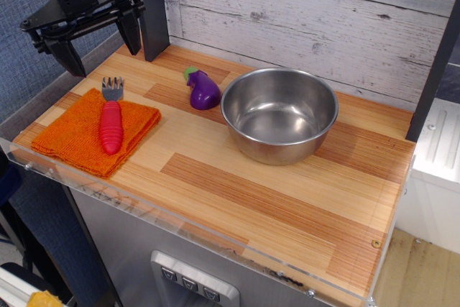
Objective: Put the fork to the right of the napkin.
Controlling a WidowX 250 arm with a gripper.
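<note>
My gripper (100, 42) hangs above the back left corner of the wooden tabletop (287, 199), jaws spread wide, nothing between them. The fork (111, 118) lies on top of the napkin (79, 138), red handle toward the front edge, grey tines pointing to the back and reaching just past the cloth's rear edge. The napkin sits at the left end of the tabletop. A purple toy eggplant (203, 90) stands just right of the napkin, close beside a steel bowl (279, 114) in the middle. Gripper is apart from the fork, above and behind it
</note>
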